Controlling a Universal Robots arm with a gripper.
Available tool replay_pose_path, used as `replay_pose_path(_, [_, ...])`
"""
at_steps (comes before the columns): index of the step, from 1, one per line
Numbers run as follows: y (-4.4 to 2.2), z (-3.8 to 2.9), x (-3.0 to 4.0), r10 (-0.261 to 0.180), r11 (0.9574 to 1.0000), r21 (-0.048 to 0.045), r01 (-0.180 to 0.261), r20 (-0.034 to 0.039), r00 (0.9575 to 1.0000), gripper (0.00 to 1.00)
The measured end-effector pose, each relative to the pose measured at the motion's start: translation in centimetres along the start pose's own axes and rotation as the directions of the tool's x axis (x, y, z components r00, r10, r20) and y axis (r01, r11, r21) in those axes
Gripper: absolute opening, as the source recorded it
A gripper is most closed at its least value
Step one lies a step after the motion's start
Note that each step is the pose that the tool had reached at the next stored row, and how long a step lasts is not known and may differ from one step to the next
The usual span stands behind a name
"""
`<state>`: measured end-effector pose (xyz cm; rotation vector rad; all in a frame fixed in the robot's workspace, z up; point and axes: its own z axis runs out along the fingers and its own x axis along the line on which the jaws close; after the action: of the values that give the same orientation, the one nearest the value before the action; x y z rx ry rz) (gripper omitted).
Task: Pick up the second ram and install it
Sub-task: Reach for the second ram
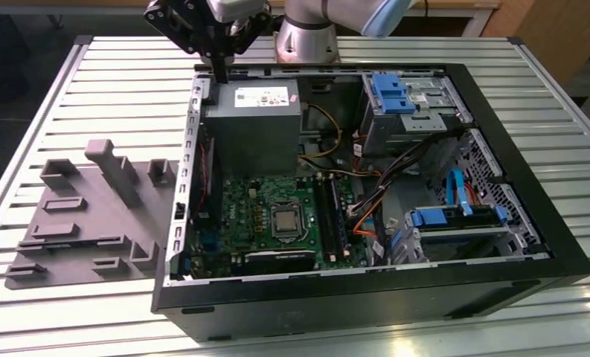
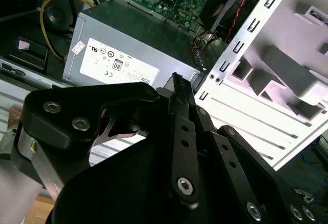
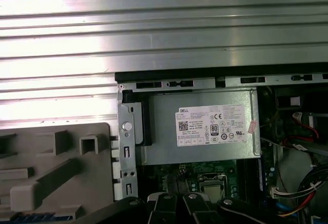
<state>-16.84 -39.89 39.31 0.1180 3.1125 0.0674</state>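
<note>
Second ram cannot be made out with certainty. The gripper (image 1: 219,77) hangs over the corner of the grey power-supply box (image 1: 253,111), its fingers (image 2: 182,131) clenched together.

**Gripper over the case's far corner**

We note the gripper (image 1: 218,74) hanging by the grey power-supply box (image 1: 250,126), seemingly just clear of the computer case (image 1: 374,297) rim. The green motherboard (image 1: 245,216) lies below the box. On the exterior view's left, a grey moulded fixture (image 1: 77,223) sits on the slatted table (image 1: 106,67), beside the case.
</note>
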Motion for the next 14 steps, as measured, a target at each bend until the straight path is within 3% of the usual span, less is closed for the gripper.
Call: replay_pose_path(14, [-0.07,-0.02,0.85,0.000,1.0000,0.0000,0.000,0.0000,1.0000,0.11])
